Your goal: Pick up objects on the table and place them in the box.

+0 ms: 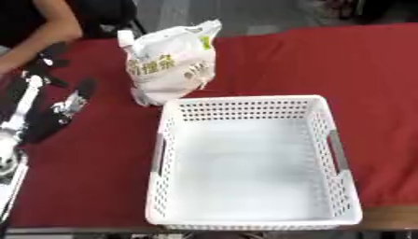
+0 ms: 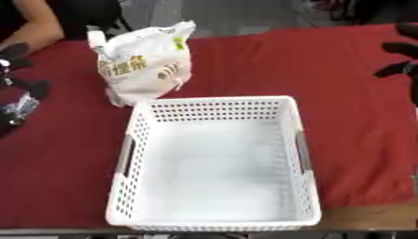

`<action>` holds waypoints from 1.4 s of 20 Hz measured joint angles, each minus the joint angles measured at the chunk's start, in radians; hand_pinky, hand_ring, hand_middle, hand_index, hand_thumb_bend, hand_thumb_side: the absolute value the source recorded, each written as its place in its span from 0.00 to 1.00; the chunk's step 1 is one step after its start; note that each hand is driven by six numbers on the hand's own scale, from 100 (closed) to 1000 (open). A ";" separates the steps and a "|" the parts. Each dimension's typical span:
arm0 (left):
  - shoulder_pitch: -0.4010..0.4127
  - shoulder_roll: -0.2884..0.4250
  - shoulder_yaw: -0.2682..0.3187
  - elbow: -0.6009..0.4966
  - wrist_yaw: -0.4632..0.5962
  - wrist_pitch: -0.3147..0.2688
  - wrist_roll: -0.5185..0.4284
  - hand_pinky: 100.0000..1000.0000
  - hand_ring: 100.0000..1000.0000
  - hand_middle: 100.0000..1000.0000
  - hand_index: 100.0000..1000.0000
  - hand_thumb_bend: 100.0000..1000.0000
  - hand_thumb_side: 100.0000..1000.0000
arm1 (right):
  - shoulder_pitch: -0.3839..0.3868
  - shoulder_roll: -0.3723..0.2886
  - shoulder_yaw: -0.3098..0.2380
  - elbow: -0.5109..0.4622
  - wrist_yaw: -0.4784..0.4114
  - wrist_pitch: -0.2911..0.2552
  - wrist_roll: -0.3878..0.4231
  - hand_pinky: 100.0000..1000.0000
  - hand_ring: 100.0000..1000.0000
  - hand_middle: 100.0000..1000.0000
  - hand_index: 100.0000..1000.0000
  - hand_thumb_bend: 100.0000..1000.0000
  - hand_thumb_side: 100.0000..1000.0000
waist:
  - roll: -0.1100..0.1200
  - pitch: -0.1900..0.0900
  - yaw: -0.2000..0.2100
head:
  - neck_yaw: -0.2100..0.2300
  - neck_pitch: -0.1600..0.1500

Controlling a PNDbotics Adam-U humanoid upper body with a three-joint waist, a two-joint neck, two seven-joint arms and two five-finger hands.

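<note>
A white plastic bag (image 1: 171, 60) with green print stands upright on the red cloth, just behind the far left corner of the white slotted box (image 1: 245, 99). Nothing lies inside the box. My left hand (image 1: 68, 105) moves in the air above the cloth to the left of the bag, well apart from it, with its black fingers spread and nothing in them. Only the dark fingers of my right hand (image 2: 398, 58) show, at the right edge of the right eye view; they are spread, hold nothing, and are far to the right of both bag and box.
The red cloth (image 1: 326, 60) covers the table, with bare stretches to the right of the box and behind it. A strip of wooden table edge (image 1: 392, 217) shows at the front right. My silver left forearm (image 1: 20, 114) lies along the left edge.
</note>
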 measured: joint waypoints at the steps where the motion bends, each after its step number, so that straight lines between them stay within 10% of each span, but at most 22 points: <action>1: 0.000 0.000 0.000 0.005 -0.009 0.003 -0.004 0.65 0.86 0.97 1.00 1.00 0.88 | 0.000 0.000 0.000 0.000 0.000 0.000 0.000 0.51 0.75 0.83 1.00 0.25 0.96 | 0.000 0.000 0.000 | 0.000 0.000; 9: -0.055 0.042 0.000 0.019 -0.101 0.051 -0.043 0.80 0.89 0.92 0.94 1.00 0.63 | 0.000 0.000 0.000 0.003 0.000 0.000 0.001 0.51 0.75 0.83 1.00 0.25 0.96 | 0.002 0.000 -0.003 | 0.000 0.000; 28: -0.395 0.408 -0.197 0.205 -0.029 -0.002 -0.294 0.93 0.91 0.91 0.92 1.00 0.69 | 0.001 -0.002 0.013 0.016 0.000 -0.004 0.017 0.51 0.75 0.83 1.00 0.26 0.96 | 0.018 -0.012 -0.019 | 0.001 -0.013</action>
